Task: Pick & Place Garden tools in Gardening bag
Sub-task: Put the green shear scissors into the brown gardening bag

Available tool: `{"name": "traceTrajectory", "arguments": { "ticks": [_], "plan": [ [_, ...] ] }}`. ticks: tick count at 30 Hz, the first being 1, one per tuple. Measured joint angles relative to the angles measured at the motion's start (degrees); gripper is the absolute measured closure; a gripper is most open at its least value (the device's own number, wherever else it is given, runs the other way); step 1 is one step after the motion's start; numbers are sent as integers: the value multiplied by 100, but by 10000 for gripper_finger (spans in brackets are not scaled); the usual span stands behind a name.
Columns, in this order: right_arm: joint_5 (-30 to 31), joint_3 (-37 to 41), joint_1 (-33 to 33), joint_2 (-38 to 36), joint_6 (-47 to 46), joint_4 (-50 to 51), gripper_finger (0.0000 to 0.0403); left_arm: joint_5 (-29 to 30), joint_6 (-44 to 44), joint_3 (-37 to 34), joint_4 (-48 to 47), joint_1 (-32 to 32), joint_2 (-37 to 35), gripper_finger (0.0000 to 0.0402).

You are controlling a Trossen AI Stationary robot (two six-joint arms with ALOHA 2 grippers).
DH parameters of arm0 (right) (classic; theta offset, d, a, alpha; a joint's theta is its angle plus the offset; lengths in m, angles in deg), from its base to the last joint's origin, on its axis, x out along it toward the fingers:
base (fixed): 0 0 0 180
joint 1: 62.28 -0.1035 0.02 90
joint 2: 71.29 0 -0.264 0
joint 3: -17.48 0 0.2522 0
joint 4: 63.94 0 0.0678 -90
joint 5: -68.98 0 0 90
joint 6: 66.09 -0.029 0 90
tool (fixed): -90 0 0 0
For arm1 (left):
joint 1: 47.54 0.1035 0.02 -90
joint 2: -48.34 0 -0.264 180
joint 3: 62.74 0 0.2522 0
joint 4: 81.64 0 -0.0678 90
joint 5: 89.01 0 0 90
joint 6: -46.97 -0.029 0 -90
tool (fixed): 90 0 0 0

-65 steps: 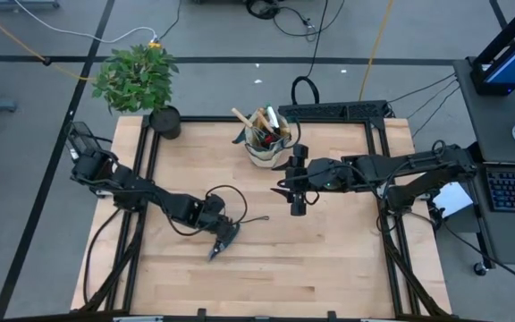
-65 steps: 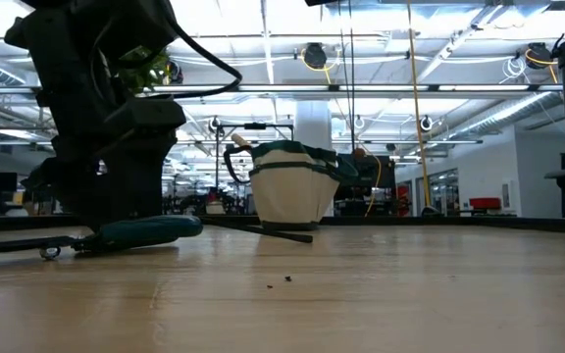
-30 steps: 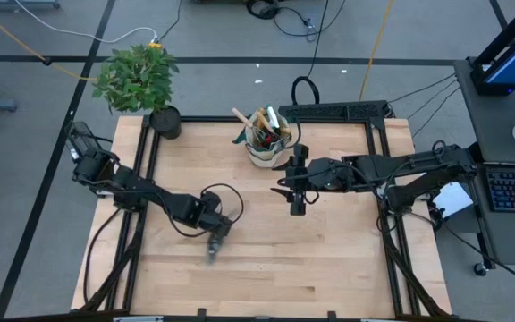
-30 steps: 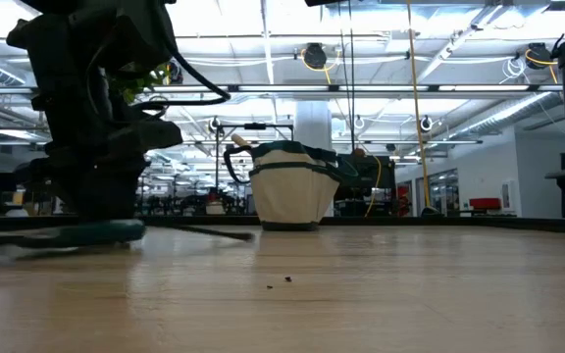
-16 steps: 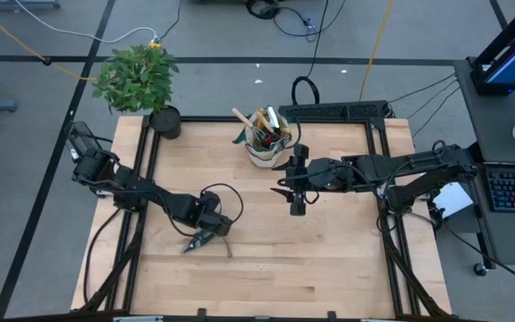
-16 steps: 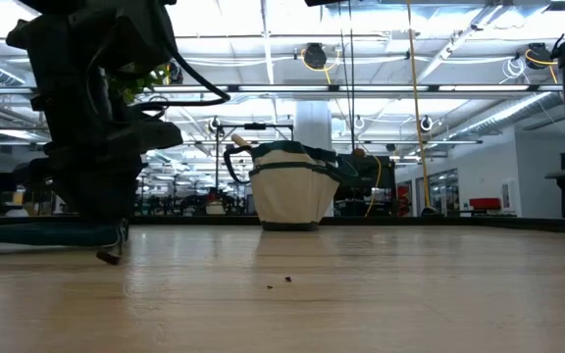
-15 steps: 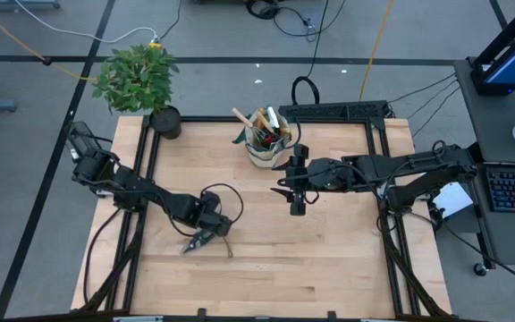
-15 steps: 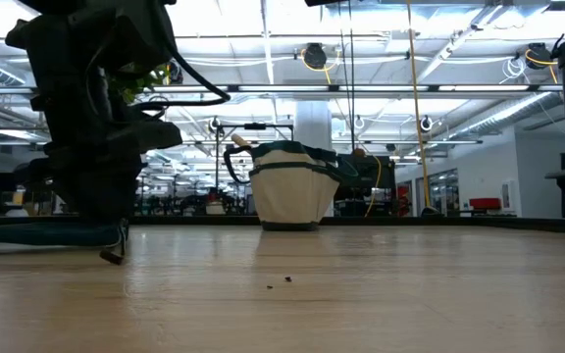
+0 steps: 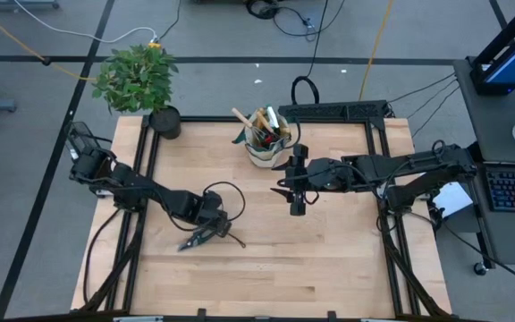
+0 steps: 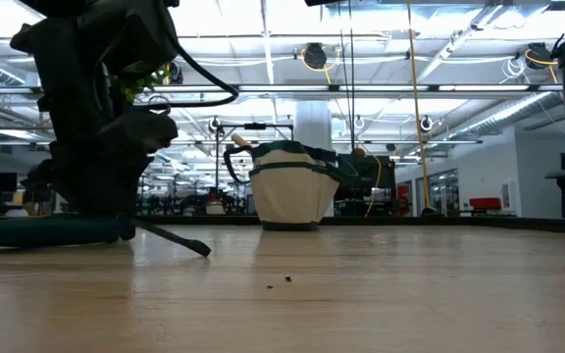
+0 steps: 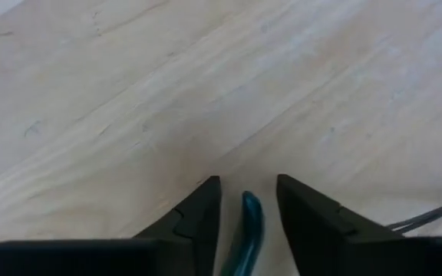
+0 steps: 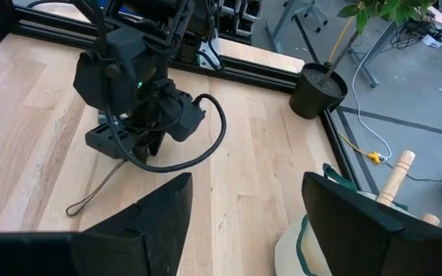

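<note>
The left gripper [image 9: 206,234] sits low over the table [image 9: 329,268], left of the middle, with a teal-handled tool [image 9: 195,240] lying flat under it and a thin dark cord [image 9: 231,238] trailing toward the middle. In the left wrist view a teal tip [image 11: 249,218] shows between the two fingers [image 11: 198,218], which stand a little apart and do not seem to press it, so I judge the grasp not yet made. To do it well, the fingers should straddle the handle squarely, stay low and close firmly before any lift (the cord may drag or snag).

The gardening bag [image 9: 265,141] stands at the far edge, near its middle, already holding several handles. The right gripper [image 9: 296,207] hangs just in front of the bag, fingers spread and empty. The near half of the table lies open, but the path to the bag passes close to the right arm. The potted plant [image 9: 141,85] stands at the far left corner, well clear.
</note>
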Motion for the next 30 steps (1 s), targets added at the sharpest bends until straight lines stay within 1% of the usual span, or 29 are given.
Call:
{"name": "traceTrajectory", "arguments": {
  "ticks": [6, 10, 15, 22, 30],
  "plan": [
    [0, 0, 0, 0, 0, 0, 163, -274, -211, 24, -398, 22, -23, 208],
    [-2, 0, 0, 0, 27, 0, 163, -338, -195, 18, -804, 26, -134, 189],
    [-1, 2, 0, 0, 42, 1, 163, -431, -212, 8, -1087, -11, -315, 186],
    [-2, 2, 0, -2, 44, 2, 163, -907, -369, 15, -1227, -145, -406, 185],
    [-2, 2, 0, -2, 56, 0, 163, -937, -192, 13, -1235, -400, -380, 185]
  ]
}}
